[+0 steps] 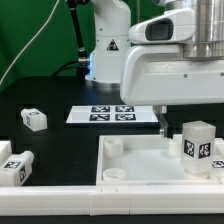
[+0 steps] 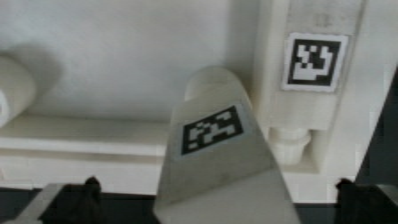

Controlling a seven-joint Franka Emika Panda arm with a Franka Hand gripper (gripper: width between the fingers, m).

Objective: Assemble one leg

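A white leg (image 1: 197, 147) with black-and-white tags stands upright on the large white tray-like piece (image 1: 140, 160), near its right end in the exterior view. In the wrist view the leg (image 2: 222, 150) rises between the two dark fingertips (image 2: 80, 197). My gripper (image 2: 214, 198) is open, with a gap on each side of the leg, so it straddles the leg without touching it. In the exterior view one dark finger (image 1: 163, 122) shows to the left of the leg; the other is hidden. Another white leg lying beside the tray-like piece (image 2: 107, 130) carries a tag.
Two more white legs lie on the black table at the exterior view's left, one further back (image 1: 33, 119) and one at the front (image 1: 12, 165). The marker board (image 1: 115, 114) lies behind the tray-like piece. The arm's white body fills the upper right.
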